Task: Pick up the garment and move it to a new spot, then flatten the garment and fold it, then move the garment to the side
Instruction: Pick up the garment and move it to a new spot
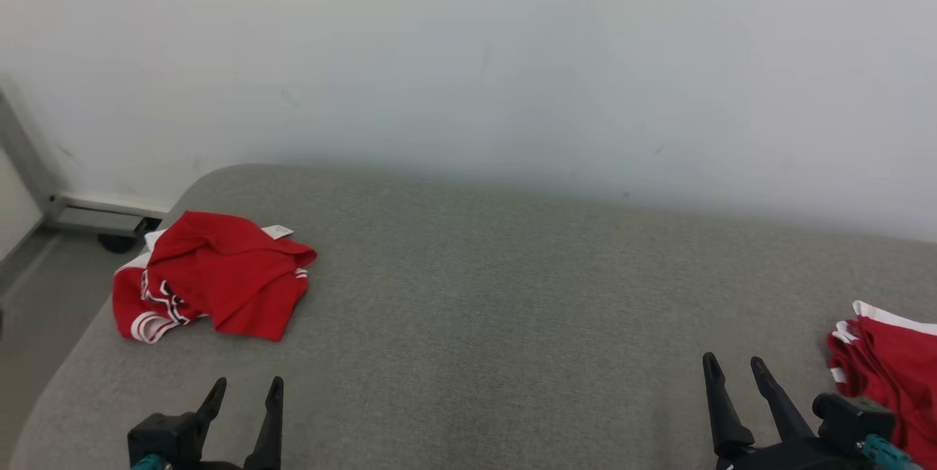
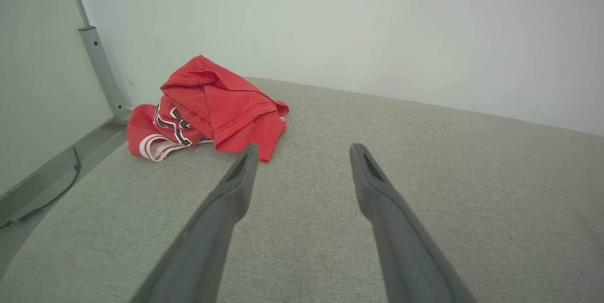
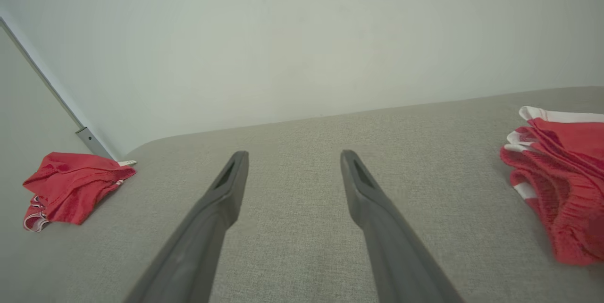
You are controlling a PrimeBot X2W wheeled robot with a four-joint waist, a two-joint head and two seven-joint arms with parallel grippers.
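Note:
A crumpled red garment [image 1: 212, 276] with white trim and dark lettering lies bunched at the far left of the grey padded surface [image 1: 512, 287]; it is also in the left wrist view [image 2: 210, 107] and the right wrist view [image 3: 71, 185]. My left gripper [image 1: 245, 386] hovers open near the front edge, a short way in front of the garment and apart from it, with nothing between its fingers [image 2: 236, 185]. At the lower right my right gripper [image 1: 734, 364] stands open and empty, its fingers [image 3: 226, 185] pointing over bare fabric.
A second red and white garment pile [image 1: 889, 360] lies at the right edge, just right of my right gripper, seen too in the right wrist view [image 3: 561, 175]. A pale wall rises behind the surface. A grey metal frame with a caster [image 1: 102, 225] stands at the far left.

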